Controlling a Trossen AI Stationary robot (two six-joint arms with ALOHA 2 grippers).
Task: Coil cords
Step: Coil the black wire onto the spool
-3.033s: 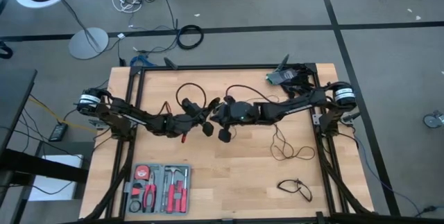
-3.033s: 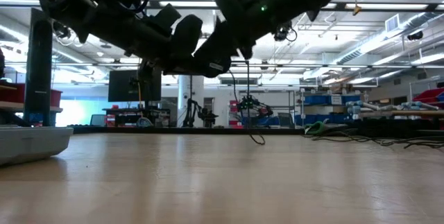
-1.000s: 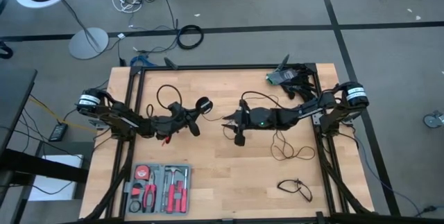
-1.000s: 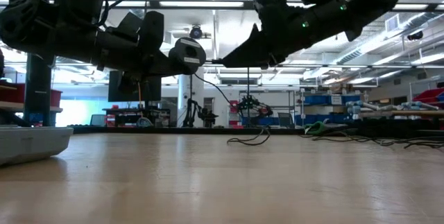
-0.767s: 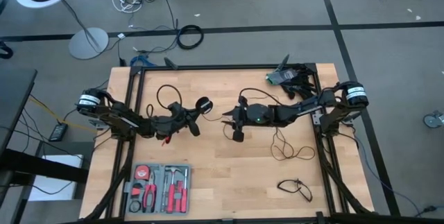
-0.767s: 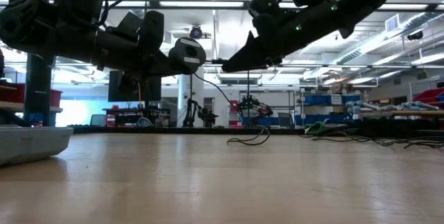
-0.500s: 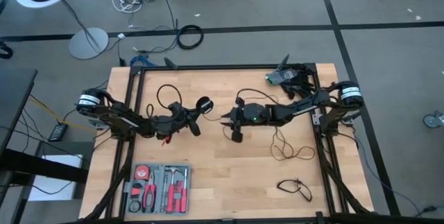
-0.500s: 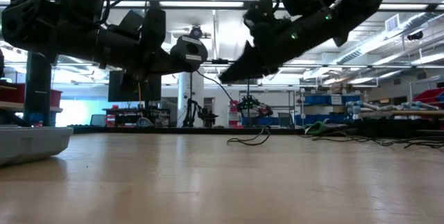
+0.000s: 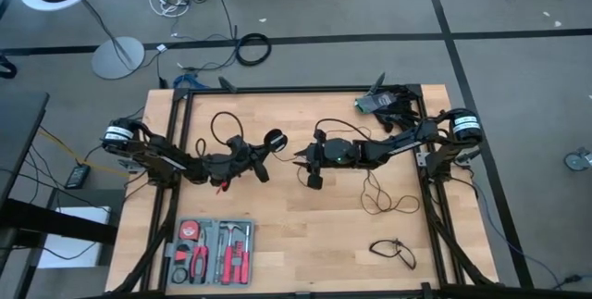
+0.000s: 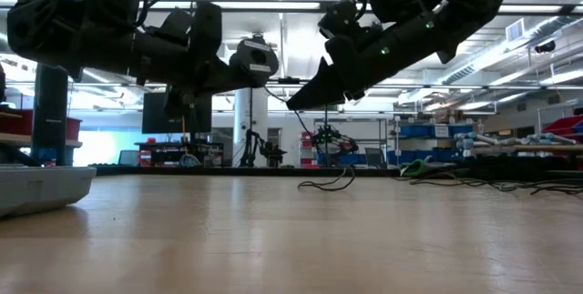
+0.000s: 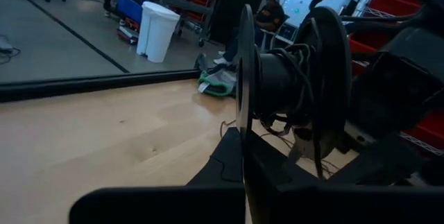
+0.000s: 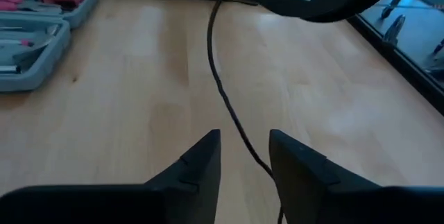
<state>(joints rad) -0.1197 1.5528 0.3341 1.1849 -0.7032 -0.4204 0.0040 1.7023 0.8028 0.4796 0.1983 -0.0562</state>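
Cord (image 12: pixel 223 96) hung between my right end effector's (image 12: pixel 243 156) parted fingers, ungripped, above the desk (image 9: pixel 305 220). My left end effector (image 9: pixel 252 155) was clamped on a spool (image 11: pixel 291 96) wound with cord. Best, I judged, to close on the cord before feeding another turn.

Thin black cord (image 12: pixel 225 99) hangs slack above the wooden tabletop, centre frame — second short black cord (image 9: pixel 395 250) lies looped, lower right.
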